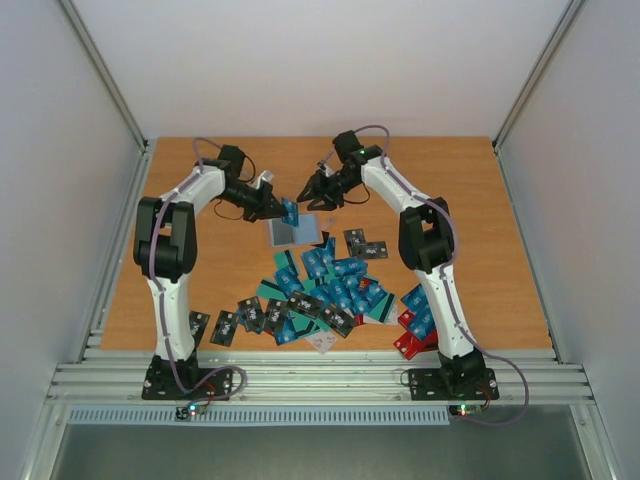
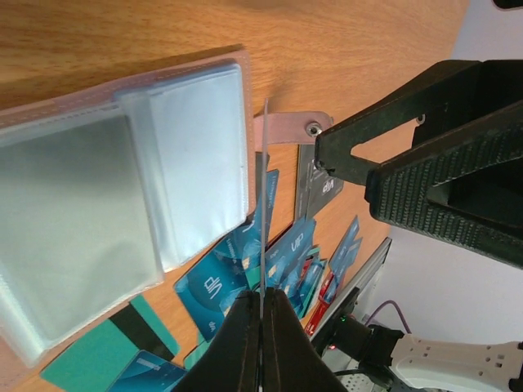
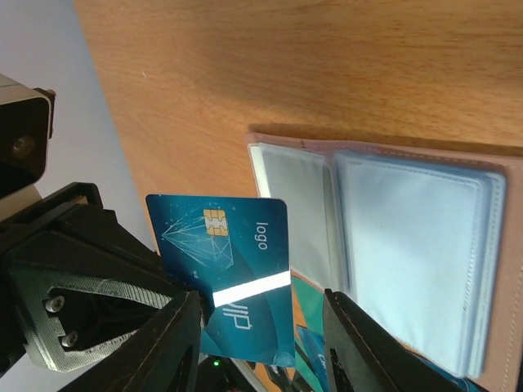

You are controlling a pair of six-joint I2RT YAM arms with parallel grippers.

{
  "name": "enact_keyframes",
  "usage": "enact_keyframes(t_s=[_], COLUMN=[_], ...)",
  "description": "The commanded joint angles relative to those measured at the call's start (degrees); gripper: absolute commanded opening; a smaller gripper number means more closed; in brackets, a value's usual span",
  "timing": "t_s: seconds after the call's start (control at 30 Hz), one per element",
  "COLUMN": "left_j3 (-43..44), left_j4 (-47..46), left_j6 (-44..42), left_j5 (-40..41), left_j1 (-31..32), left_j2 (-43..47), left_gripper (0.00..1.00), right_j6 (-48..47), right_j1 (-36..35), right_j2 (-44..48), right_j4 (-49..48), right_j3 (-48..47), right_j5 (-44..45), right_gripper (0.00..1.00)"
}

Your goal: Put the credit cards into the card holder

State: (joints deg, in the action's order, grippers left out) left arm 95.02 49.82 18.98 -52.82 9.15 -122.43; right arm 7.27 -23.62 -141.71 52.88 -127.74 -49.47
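Note:
The card holder [image 1: 296, 232] lies open on the table, its pinkish-brown cover [image 3: 368, 139] lined with clear pockets [image 2: 122, 204]. My left gripper [image 1: 283, 210] is shut on a blue credit card [image 3: 229, 261], holding it upright just above the holder's far edge. That card shows edge-on [image 2: 263, 204] between the left gripper [image 2: 261, 314] jaws. My right gripper [image 3: 265, 343] is open, with both fingers to the right of the held card. From the left wrist view the right gripper [image 2: 350, 173] hangs close beside the card. Many loose credit cards [image 1: 330, 290] lie heaped below the holder.
Red cards [image 1: 412, 335] lie by the right arm's base. Black cards [image 1: 365, 245] sit right of the holder, and more lie at the front left [image 1: 225, 325]. A metal rail [image 1: 320, 375] borders the table's near edge.

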Motion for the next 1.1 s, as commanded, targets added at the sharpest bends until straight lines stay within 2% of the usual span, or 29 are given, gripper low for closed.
enact_keyframes(t_s=[0.0, 0.53, 1.07], left_j3=[0.9, 0.7, -1.7], left_j4=[1.5, 1.5, 3.0], left_j6=[-3.0, -5.4, -9.8], left_j5=[0.5, -1.9, -1.8], left_j1=[-1.7, -3.0, -1.2], left_j2=[-1.3, -3.9, -6.4], left_gripper=[0.0, 0.0, 0.0], right_j6=[-0.2, -4.6, -6.3], right_j1=[-1.3, -1.0, 0.6], right_j2=[-2.8, -8.0, -9.5], right_j4=[4.0, 9.7, 12.6], right_j3=[-4.8, -7.3, -6.7], right_j5=[-1.1, 1.2, 4.0], right_gripper=[0.42, 0.4, 0.38])
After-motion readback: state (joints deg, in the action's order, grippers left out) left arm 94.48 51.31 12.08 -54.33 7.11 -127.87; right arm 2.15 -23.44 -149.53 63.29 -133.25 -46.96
